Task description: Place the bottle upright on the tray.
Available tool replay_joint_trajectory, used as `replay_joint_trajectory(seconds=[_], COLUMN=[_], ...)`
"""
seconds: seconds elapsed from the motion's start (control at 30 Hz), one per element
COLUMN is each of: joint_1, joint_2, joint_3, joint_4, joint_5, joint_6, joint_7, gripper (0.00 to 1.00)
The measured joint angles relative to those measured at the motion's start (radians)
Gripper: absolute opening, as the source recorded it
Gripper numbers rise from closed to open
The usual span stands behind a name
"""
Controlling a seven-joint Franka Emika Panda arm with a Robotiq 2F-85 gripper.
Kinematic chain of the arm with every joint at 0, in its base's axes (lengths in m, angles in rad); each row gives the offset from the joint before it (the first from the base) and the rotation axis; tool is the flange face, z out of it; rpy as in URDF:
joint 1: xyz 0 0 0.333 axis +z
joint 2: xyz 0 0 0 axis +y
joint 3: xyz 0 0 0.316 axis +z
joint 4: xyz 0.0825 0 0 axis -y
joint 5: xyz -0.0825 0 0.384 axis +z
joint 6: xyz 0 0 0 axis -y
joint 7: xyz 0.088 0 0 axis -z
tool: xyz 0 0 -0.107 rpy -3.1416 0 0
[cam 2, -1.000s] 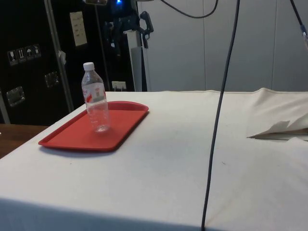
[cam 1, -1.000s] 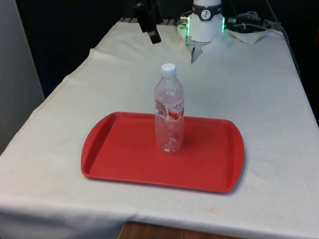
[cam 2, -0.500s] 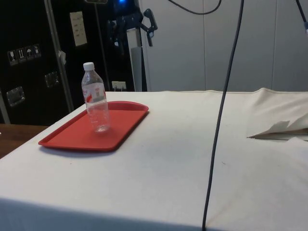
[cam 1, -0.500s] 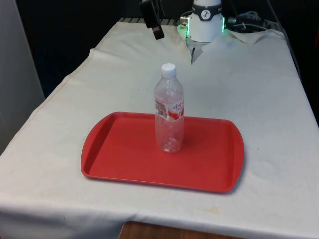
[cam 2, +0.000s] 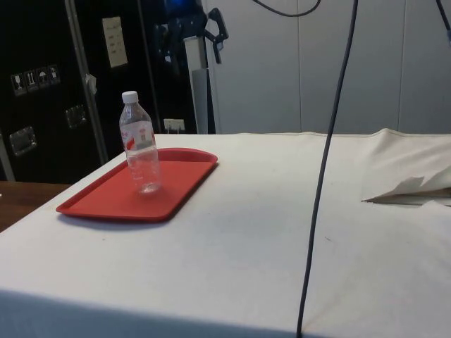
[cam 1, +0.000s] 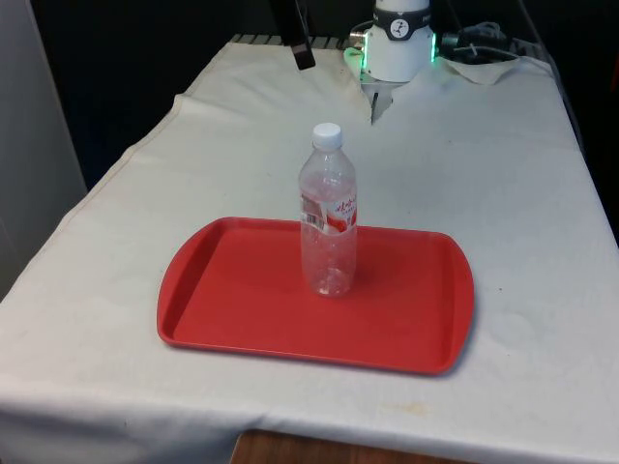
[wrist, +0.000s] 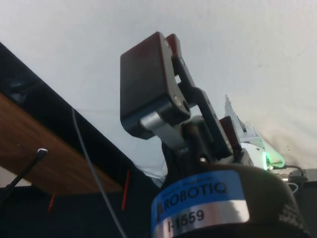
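- The white-clothed table (cam 1: 503, 193) is your largest surface; the cloth lies mostly flat, with a raised fold (cam 2: 412, 189) near the robot's end, well apart from the work.
- The red tray (cam 1: 242, 309) sits on the cloth toward the near edge in the front view, flat, with a low raised rim all round.
- The clear plastic water bottle (cam 1: 328, 213) stands upright on the tray's floor, a little toward the tray's far edge. Its white cap (cam 1: 327, 134) is on and a red-and-white label (cam 1: 330, 215) wraps its middle. You can take the placement as done.
- Judge the bottle as light: it looks empty or close to it, so it would tip at a slight knock. The wall is thin and would dent under a hard squeeze, and the smooth plastic could slip.
- If you must take it again, close on the labelled middle of the body, squarely from the side and gently; the neck under the cap is stiffer but leaves the bottle free to swing.
- The gripper (cam 1: 299, 39) hangs high above the table's far end, well clear of bottle and tray, holding nothing. In the wrist view its fingers (wrist: 148, 82) seem drawn together, one pad lying just behind the other, but that is only the angle: they are fully open.
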Motion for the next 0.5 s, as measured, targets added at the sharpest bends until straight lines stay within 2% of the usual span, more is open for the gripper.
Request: replay_joint_trajectory(seconds=[0.33,0.5], joint_1=[0.004,0.004], joint_2=[-0.028,-0.059], joint_3=[0.015,0.027], joint_4=[-0.041,-0.087], joint_5=[-0.024,-0.041], joint_6=[0.061,0.118], joint_7=[0.000,0.004], gripper=[1.00,1.00])
